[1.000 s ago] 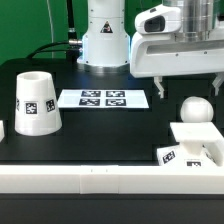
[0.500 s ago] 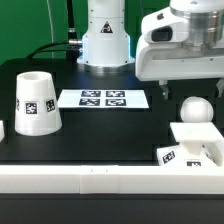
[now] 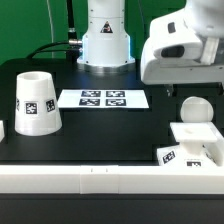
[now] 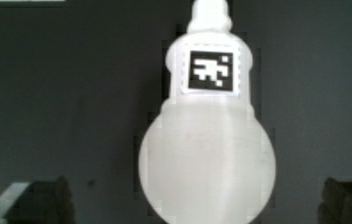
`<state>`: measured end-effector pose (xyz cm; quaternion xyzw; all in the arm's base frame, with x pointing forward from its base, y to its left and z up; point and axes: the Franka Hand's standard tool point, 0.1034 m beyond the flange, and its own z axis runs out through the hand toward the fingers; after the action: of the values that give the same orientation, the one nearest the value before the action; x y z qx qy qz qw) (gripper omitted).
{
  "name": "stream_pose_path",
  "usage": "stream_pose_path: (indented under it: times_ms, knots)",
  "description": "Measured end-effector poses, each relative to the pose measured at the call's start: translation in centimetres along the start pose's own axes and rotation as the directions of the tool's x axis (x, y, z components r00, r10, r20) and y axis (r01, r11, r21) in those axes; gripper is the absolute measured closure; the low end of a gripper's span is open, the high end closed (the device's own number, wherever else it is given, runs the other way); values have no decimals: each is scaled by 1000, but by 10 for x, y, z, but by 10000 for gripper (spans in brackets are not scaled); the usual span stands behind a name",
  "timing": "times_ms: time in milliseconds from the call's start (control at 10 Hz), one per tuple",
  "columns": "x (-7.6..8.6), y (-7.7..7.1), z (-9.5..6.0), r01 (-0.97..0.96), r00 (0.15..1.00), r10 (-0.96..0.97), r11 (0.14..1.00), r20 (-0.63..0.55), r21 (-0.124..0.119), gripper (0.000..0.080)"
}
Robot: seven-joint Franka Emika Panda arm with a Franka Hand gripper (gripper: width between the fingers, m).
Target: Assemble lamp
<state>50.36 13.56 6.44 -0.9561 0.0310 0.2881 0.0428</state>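
Note:
The white bulb [image 3: 196,108] lies on the black table at the exterior view's right, its ball head showing. In the wrist view the bulb [image 4: 205,150] fills the middle, with a square tag on its neck. My gripper [image 3: 195,88] hangs just above it, open, with one dark fingertip [image 4: 40,200] on each side of the ball head and not touching it. The square base [image 3: 197,140] lies in front of the bulb. The tapered shade [image 3: 35,102] stands upright at the exterior view's left.
The marker board [image 3: 103,98] lies flat mid-table. The robot's white pedestal [image 3: 105,40] stands behind it. A low white wall [image 3: 100,180] runs along the table's front edge.
My gripper has moved toward the exterior view's right and now hangs over the bulb. The lamp parts have not moved.

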Motion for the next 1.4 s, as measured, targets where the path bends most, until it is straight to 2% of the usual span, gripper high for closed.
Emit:
stream_pose_path:
  times_ms: [100, 400, 600, 800, 1200, 1400]
  knots:
    - [-5, 0, 5, 3, 998, -2, 1000, 68, -8, 100]
    - [-4, -1, 15, 11, 966, -5, 1000, 259, -23, 100]
    - [-1, 0, 26, 13, 943, -4, 1000, 333, -27, 100]
    - [8, -5, 34, 15, 956, -7, 1000, 293, -24, 100]
    - [9, -3, 58, 9, 956, 0, 1000, 292, -29, 100]
    - [9, -6, 63, 4, 958, 6, 999, 288, -35, 100]
